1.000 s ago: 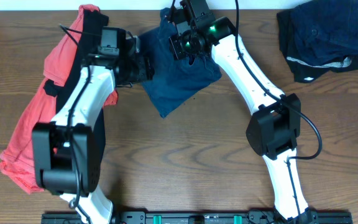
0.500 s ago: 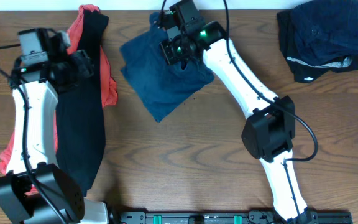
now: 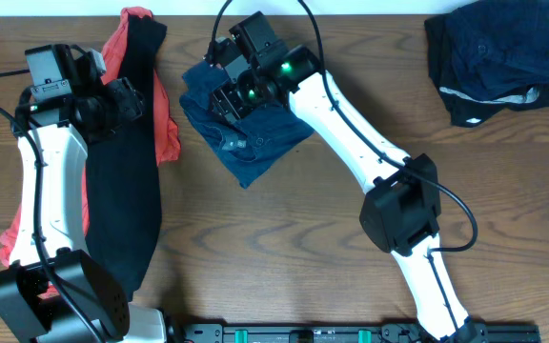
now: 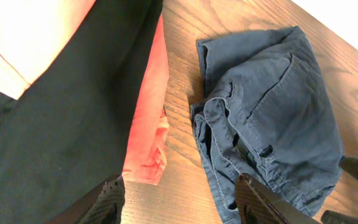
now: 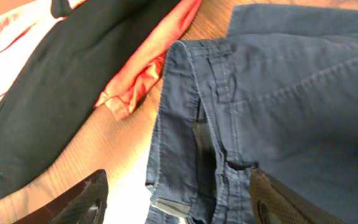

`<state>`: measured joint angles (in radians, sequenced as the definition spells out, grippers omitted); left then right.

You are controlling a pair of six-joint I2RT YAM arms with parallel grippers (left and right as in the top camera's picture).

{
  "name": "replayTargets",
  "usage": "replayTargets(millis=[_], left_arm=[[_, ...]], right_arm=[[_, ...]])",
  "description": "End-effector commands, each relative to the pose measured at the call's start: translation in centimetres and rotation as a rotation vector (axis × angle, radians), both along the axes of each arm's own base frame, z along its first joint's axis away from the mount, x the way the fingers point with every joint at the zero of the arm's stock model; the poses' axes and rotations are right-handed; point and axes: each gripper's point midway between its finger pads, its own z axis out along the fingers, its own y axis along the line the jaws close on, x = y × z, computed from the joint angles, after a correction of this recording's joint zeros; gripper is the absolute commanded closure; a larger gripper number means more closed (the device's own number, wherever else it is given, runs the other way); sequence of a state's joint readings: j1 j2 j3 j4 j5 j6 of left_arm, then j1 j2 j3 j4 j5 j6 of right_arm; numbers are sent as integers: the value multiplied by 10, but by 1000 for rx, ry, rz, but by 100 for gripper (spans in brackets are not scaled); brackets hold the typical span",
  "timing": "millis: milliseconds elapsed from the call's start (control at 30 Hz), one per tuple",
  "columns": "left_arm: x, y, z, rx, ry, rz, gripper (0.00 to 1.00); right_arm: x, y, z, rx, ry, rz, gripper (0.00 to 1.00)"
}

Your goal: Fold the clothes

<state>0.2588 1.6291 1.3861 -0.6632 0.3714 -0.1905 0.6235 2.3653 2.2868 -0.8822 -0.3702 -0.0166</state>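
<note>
A wooden table (image 3: 284, 248) is seen from above, with two white robot arms reaching in from the bottom edge. Slightly left of centre at the top of the frame lies a crumpled pair of dark navy-blue shorts (image 3: 255, 143), its waistband and belt loops facing up. The right gripper (image 5: 178, 177) hovers well above the upper left part of these shorts; in its wrist view its two black fingers (image 5: 86, 199) stand wide apart at the bottom corners of the frame with the waistband lying loose beneath them, so the jaws are open and grip nothing. At the left side of the frame a long black garment (image 3: 122, 210) stretches from the top edge down toward the lower left, lying over a coral-red garment (image 3: 167, 133) that shows along both of its sides. The left gripper (image 4: 178, 186) hangs above the upper part of this pair. In its wrist view its fingers are spread, with bare wood and the coral edge visible between them, so its jaws are open and empty too. In the upper right corner, well apart from both arms, sits a bundle of dark clothes with pale-grey trim (image 3: 489, 57).
</note>
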Motion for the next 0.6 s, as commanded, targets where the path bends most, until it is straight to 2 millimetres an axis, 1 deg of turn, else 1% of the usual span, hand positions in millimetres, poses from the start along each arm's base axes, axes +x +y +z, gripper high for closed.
replayTargets(millis=[0,33,100,133,167,233,300,400,567], left_arm=[[1,-1,1,-12,2,0,41],[0,-2,0,-13,8,-1,41],[0,-2,-4,-16,17,-2,41],[0,-2,-6,-17,21,-2,41],[0,-2,-8,-18,25,-2,41],[-1,-2,-11,-17,30,-1,41],[-1,0,-13,-8,34,5,41],[-1,0,-12,-6,34,6,40],[-1,2,-13,3,36,13,40]], right_arm=[[18,-27,-3,-42,-16,-49,29],[24,-39,-6,-73,-21,-80,28],[31,-56,-12,-118,-14,-121,27],[32,-63,-14,-135,-8,-131,30],[32,-68,-17,-150,-2,-131,38],[28,-76,-24,-174,21,-123,44],[23,-79,-33,-194,38,-108,47],[15,-81,-51,-223,63,-80,47],[0,-79,-84,-254,89,-35,48]])
